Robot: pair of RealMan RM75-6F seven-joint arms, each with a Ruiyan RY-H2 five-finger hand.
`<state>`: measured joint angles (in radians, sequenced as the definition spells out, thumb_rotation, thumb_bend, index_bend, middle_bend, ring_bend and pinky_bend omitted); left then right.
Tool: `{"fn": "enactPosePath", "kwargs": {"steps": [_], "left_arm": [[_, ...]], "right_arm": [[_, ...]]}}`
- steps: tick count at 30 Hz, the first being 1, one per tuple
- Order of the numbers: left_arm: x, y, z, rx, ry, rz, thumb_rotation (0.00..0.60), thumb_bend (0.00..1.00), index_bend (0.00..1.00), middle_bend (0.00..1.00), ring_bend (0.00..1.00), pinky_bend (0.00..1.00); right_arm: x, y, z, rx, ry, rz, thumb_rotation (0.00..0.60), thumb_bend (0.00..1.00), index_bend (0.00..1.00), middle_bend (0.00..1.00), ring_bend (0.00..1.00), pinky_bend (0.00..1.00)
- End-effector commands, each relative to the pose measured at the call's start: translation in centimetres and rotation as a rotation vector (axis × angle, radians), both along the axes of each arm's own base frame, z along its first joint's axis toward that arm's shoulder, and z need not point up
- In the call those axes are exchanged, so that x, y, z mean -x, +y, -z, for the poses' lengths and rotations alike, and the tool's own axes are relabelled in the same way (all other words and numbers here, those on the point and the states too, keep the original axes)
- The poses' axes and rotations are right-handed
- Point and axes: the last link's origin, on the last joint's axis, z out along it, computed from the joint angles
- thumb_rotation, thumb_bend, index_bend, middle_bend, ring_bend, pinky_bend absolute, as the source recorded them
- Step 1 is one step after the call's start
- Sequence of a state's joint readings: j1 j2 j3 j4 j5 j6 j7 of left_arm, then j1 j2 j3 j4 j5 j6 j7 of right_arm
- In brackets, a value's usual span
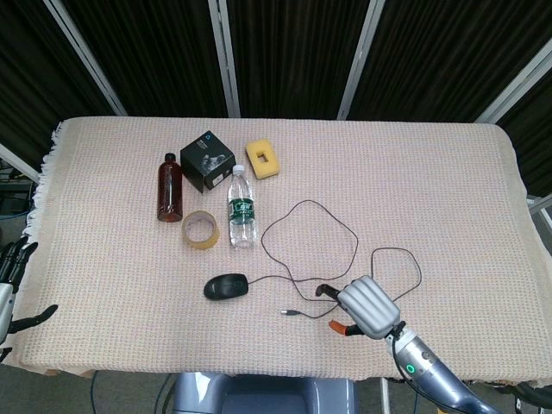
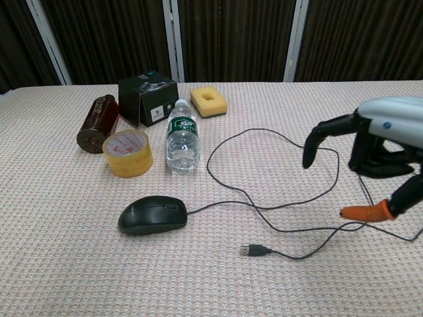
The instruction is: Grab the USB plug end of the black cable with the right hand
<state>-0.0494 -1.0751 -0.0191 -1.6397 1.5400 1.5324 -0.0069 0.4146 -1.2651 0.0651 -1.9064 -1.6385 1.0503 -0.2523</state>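
Observation:
The black cable (image 1: pixel 304 234) (image 2: pixel 284 172) loops across the cloth from a black mouse (image 1: pixel 226 286) (image 2: pixel 152 214). Its USB plug end (image 1: pixel 291 313) (image 2: pixel 254 250) lies flat near the front edge, free of any hand. My right hand (image 1: pixel 365 308) (image 2: pixel 370 155) hovers just right of the plug, above the cable. Its fingers are partly closed and curved downward, and its orange-tipped thumb (image 2: pixel 360 212) sticks out; nothing is in it. My left hand (image 1: pixel 12 280) shows at the far left edge off the table, fingers spread and holding nothing.
At the back left lie a brown bottle (image 1: pixel 169 186) (image 2: pixel 96 123), a black box (image 1: pixel 207 160) (image 2: pixel 148 98), a yellow sponge (image 1: pixel 263 159) (image 2: pixel 209 101), a tape roll (image 1: pixel 200 229) (image 2: pixel 128 152) and a water bottle (image 1: pixel 241 209) (image 2: pixel 182 138). The table cloth (image 1: pixel 431 181) spreads right.

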Motion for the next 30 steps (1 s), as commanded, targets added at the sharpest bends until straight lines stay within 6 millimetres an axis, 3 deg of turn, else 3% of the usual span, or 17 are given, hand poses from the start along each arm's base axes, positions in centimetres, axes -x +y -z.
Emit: {"fn": "enactPosePath", "kwargs": {"steps": [1,15,30], "left_arm": [[0.0,0.0,0.0,0.001,-0.002,0.000,0.600,0.07,0.04,0.00,0.00,0.00],[0.0,0.0,0.0,0.008,-0.012,0.001,0.600,0.07,0.05,0.00,0.00,0.00],[0.0,0.1,0.1,0.013,-0.016,-0.004,0.600,0.07,0.05,0.00,0.00,0.00]], "right_arm": [[-0.7,0.0,2.2,-0.033,0.006,0.021,0.600,0.19,0.37,1.00,1.00,0.82],[0.0,-1.4,6.1,-0.024,0.060,0.128,0.600,0.22,0.39,1.00,1.00,0.82],[-0.7,-0.9,10.3,-0.069,0.091,0.193,0.600,0.28,0.43,1.00,1.00,0.82]]}}
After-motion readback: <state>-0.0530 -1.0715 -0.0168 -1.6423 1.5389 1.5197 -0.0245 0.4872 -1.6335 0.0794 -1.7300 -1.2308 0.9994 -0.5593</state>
